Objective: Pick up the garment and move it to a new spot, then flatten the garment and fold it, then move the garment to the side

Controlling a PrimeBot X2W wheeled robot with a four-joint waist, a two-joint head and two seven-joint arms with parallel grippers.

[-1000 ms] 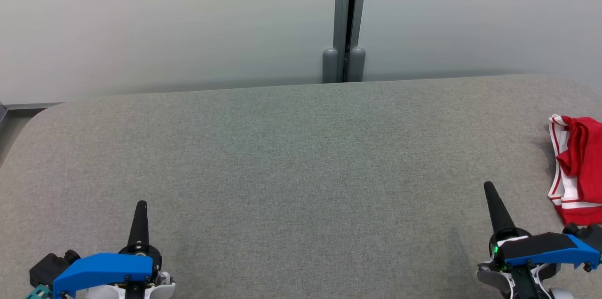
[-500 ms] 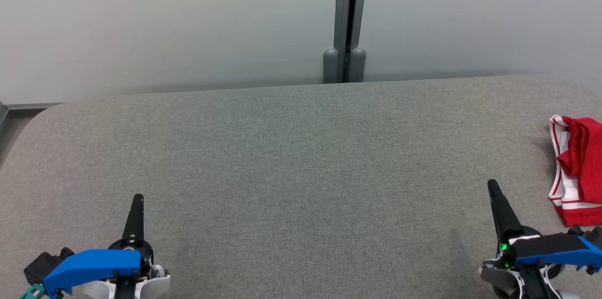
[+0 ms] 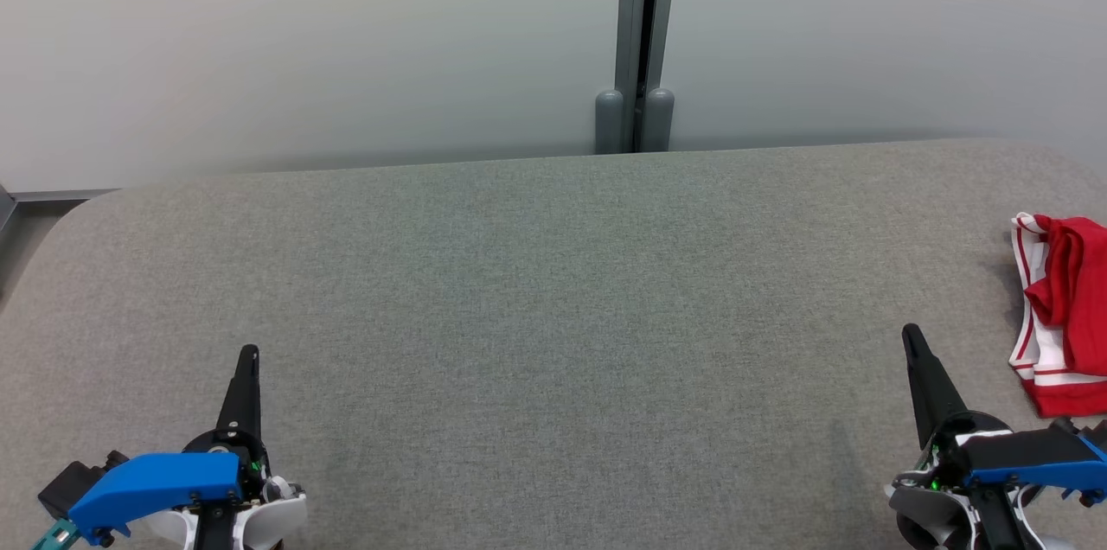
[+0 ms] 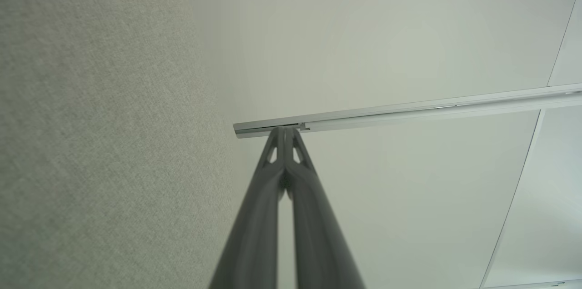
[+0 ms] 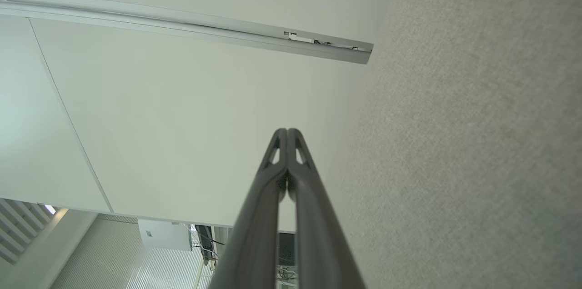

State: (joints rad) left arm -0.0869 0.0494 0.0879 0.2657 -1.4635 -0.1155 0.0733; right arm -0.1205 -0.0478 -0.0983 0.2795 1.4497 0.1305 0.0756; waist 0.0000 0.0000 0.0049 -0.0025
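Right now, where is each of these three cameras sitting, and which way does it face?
Head view: on the robot's head, facing forward and down at the grey fabric surface, red-and-white garment at its right edge; left gripper and right gripper show at the bottom.
Left wrist view: on the left wrist, looking along its shut fingers toward the pale wall.
Right wrist view: on the right wrist, along its own shut fingers.
Shared: both wrist views catch that surface, the wall and a metal rail.
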